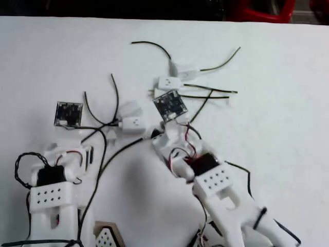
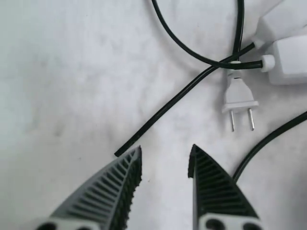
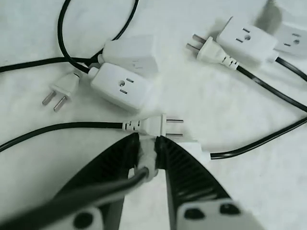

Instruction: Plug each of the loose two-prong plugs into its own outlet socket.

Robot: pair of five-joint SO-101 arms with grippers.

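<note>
1 white plug (image 3: 147, 160) sits clenched in the right hand (image 3: 148, 140); the left hand (image 2: 164, 149) gapes, released.

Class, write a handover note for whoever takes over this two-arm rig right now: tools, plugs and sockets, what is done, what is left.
Tools: the left tool is open and empty. The right tool is shut on a white corded connector; I cannot tell whether it is a plug or a socket.
Things: a loose plug lies just ahead of the left tool. A second plug lies at the right tool's tips, with the near socket beyond. A third plug lies beside the far socket, prongs pointing away.
Done: no plug visibly seated.
Left: all the plugging.
</note>
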